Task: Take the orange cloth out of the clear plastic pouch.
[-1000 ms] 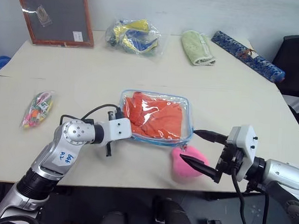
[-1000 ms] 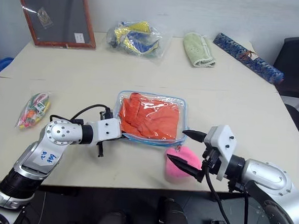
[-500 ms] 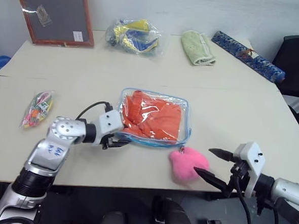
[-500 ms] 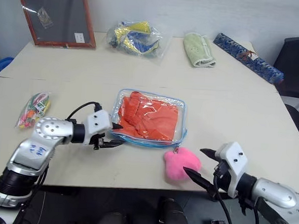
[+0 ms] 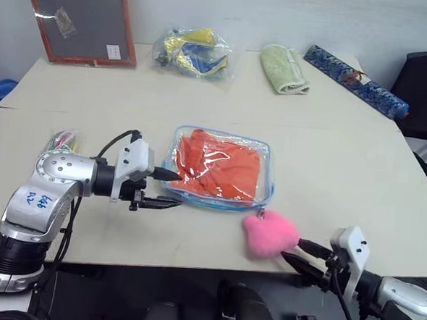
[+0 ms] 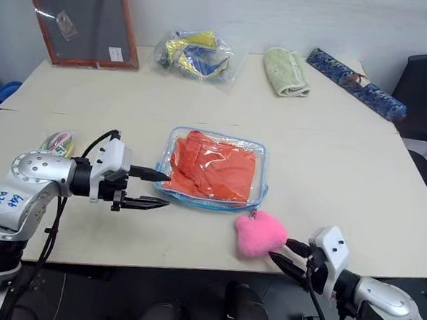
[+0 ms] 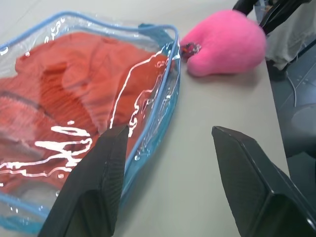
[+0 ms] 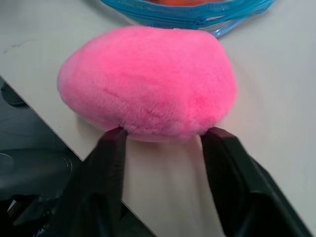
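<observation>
- Orange cloth (image 5: 220, 169) lies inside clear plastic pouch (image 5: 264, 179), mid-table (image 5: 331, 138).
- Left gripper (image 5: 169, 189) stands open beside pouch's left edge, empty.
- Right gripper (image 8: 163, 134) has its fingers touching pink pompom (image 8: 148, 81); grip uncertain.

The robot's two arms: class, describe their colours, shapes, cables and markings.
Both arms are silver metal with rounded joints and white wrist housings. Each tool, left and right, has two black tapered fingers. Black cables loop along both arms. The left arm carries a white sticker with blue handwriting.
</observation>
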{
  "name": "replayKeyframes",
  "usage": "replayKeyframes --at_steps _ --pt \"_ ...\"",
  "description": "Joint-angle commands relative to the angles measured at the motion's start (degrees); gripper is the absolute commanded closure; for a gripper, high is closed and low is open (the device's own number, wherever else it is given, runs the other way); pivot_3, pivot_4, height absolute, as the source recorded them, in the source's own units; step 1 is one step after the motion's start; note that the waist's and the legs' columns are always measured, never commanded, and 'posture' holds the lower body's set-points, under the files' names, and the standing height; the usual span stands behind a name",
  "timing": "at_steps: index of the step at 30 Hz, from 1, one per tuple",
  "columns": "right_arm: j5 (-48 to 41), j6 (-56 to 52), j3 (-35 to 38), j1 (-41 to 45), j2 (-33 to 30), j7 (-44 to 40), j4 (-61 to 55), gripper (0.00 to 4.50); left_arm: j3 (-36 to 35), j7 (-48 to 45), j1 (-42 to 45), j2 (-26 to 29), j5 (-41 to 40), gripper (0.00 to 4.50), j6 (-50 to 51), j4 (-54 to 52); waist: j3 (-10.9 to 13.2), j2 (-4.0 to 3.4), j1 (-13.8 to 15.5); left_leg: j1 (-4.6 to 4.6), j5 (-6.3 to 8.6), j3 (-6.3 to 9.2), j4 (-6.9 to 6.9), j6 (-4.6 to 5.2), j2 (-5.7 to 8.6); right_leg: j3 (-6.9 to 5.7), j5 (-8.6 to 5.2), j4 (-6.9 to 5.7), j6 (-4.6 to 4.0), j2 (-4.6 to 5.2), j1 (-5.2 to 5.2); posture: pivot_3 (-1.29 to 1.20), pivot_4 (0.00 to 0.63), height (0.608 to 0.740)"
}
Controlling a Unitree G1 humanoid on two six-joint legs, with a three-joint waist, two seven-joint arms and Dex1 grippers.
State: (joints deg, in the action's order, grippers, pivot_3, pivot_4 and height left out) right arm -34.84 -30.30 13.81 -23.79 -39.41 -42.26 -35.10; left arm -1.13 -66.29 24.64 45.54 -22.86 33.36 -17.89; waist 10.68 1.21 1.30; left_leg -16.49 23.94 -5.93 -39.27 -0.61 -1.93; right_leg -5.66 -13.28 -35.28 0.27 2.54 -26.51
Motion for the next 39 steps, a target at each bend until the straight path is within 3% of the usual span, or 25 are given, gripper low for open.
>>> replayKeyframes --at_steps 1,4,13,16,19,25,33,39 --pt "0.49 2.70 0.33 -0.64 0.86 -1.39 0.00 3.46 0.10 0.15 1.38 -0.07 -2.27 1.67 -0.31 -2.77 0.00 0.00 -0.04 0.00 0.00 0.00 0.00 -0.01 -0.01 0.00 0.00 0.00 0.00 -0.01 0.00 0.00 0.150 0.740" --pt "0.38 4.05 1.32 -1.44 0.77 -2.22 -1.50 4.46 0.89 1.11 2.05 -0.20 -1.90 1.67 -0.63 -2.44 0.00 0.00 -0.02 0.01 -0.01 0.00 0.00 -0.03 -0.01 0.02 0.00 -0.02 0.00 -0.02 0.00 0.00 0.150 0.740" --pt "-2.13 1.10 6.35 -0.32 -1.35 -0.73 -3.30 4.49 2.68 2.62 2.65 -0.44 -1.41 1.67 -2.36 -1.91 0.00 0.00 0.03 0.03 -0.01 -0.02 0.00 -0.04 0.00 0.07 0.00 -0.03 0.00 -0.04 0.00 0.00 0.150 0.740" --pt "-1.47 0.47 8.10 0.76 -2.40 -0.44 -2.63 3.87 3.09 2.75 3.15 -0.73 -1.42 1.67 -2.75 -1.61 0.00 0.00 0.03 0.03 -0.01 -0.03 0.00 -0.04 0.02 0.09 0.00 -0.03 0.00 -0.03 0.00 0.00 0.150 0.740" --pt "1.29 0.85 8.68 2.05 -6.60 -3.68 0.82 2.91 4.20 2.46 3.98 -1.04 -0.77 1.67 -3.91 -0.94 0.00 0.00 0.04 0.06 -0.01 -0.06 0.00 -0.03 0.03 0.13 0.00 -0.04 0.00 -0.04 0.01 0.00 0.150 0.740" --pt "-0.82 -0.77 10.80 7.96 -10.83 -7.98 8.17 2.91 5.22 2.31 5.70 -1.54 -0.52 1.67 -5.07 0.78 0.00 0.00 -0.08 0.07 -0.02 -0.08 0.00 -0.03 0.10 0.19 0.00 -0.04 0.01 -0.10 0.01 0.00 0.150 0.740" --pt "-4.10 -5.54 -1.35 15.85 -8.83 -10.06 4.17 2.91 7.26 1.88 7.11 -2.41 0.30 1.67 -6.67 1.56 0.00 0.00 -0.06 0.07 -0.03 -0.06 0.00 -0.07 0.03 0.19 0.00 -0.06 0.01 -0.11 0.00 0.00 0.150 0.740" --pt "-4.65 -8.13 -5.42 17.93 -7.73 -8.43 2.04 2.91 7.25 2.09 7.50 -2.38 0.63 1.67 -7.16 1.94 0.00 0.00 0.01 0.07 -0.04 -0.06 0.00 -0.09 0.02 0.19 0.00 -0.08 0.01 -0.09 -0.01 0.00 0.150 0.740"
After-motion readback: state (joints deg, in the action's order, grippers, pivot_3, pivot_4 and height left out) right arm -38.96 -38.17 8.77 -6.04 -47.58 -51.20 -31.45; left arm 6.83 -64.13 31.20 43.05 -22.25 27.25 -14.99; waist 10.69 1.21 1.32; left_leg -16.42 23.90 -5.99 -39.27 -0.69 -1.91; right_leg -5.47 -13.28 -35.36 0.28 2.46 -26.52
